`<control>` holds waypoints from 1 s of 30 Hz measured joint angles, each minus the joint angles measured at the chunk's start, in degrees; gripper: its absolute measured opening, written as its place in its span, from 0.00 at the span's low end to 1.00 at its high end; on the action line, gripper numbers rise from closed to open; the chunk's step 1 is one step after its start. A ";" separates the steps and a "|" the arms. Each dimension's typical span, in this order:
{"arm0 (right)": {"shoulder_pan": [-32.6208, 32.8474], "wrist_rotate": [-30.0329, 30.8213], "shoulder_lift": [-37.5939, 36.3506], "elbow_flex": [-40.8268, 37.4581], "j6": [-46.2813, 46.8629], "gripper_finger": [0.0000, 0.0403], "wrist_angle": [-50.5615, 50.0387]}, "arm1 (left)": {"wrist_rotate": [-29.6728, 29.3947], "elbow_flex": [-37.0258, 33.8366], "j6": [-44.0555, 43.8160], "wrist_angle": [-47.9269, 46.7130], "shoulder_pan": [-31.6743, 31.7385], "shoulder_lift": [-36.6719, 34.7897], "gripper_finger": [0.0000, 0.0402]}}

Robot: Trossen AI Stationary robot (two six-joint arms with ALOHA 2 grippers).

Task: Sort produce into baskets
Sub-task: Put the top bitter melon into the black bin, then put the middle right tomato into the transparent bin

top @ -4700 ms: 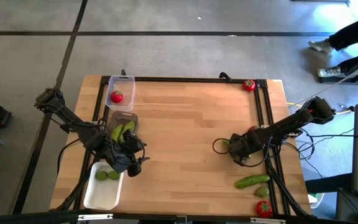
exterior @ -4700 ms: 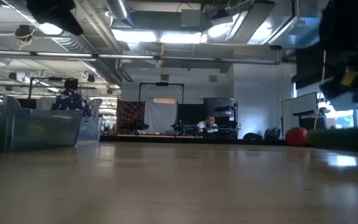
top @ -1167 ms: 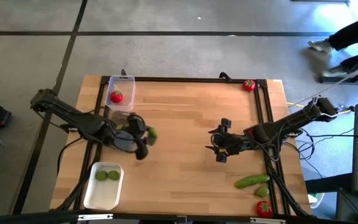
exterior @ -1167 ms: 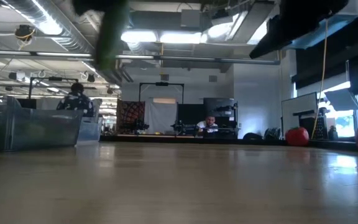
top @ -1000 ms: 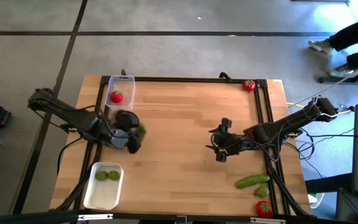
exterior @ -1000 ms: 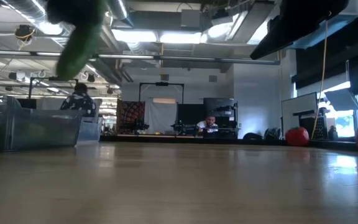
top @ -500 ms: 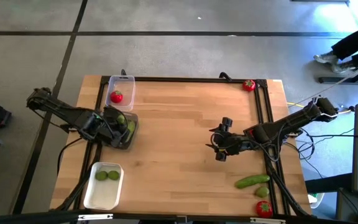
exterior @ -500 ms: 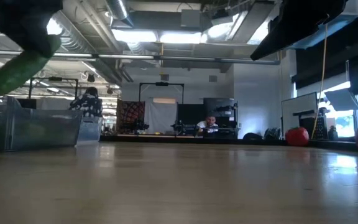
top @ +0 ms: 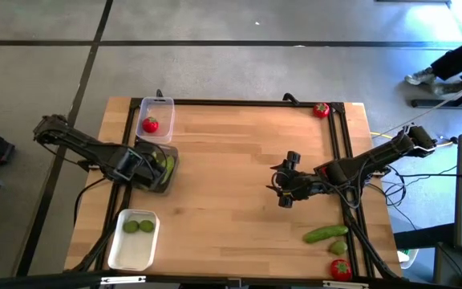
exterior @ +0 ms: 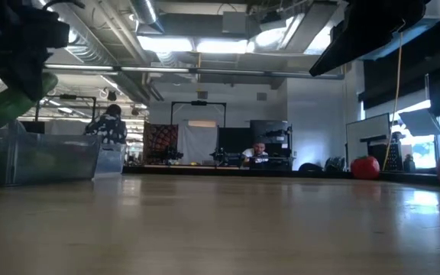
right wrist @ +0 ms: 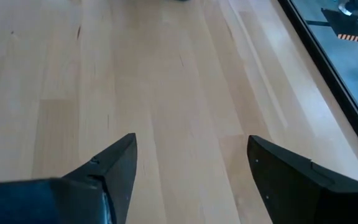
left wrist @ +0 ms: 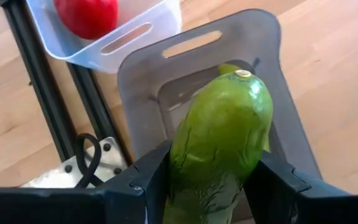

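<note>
Since the earlier frame, the cucumber point(left wrist: 219, 146) has stayed near nine o'clock, where it is clamped in the left gripper point(left wrist: 210, 180) above the grey bin point(left wrist: 142, 84). If released tilted, its end could catch the rim and tip out. The right gripper point(right wrist: 191, 165) is held wide and empty at three o'clock. The left wrist and low views show the grip; the high view hides it.

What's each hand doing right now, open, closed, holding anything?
Left hand: closed on a cucumber, above the middle clear basket.
Right hand: open, empty, over bare table.
</note>
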 joint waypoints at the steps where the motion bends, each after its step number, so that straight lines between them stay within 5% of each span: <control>1: 0.00 0.02 0.01 -0.01 0.00 0.67 0.00 | -0.02 -0.35 0.02 0.10 0.28 0.00 0.42; 9: 0.00 0.09 0.03 -0.02 0.02 0.67 -0.04 | 1.98 -2.51 0.53 0.37 2.07 0.00 0.44; 18: 0.00 0.09 0.03 -0.04 0.02 0.67 -0.10 | 1.84 -2.45 3.03 2.86 2.04 0.00 0.66; 30: 0.00 0.09 0.03 -0.04 -0.09 0.67 -0.31 | -0.41 -2.29 12.35 10.89 2.03 -0.09 0.68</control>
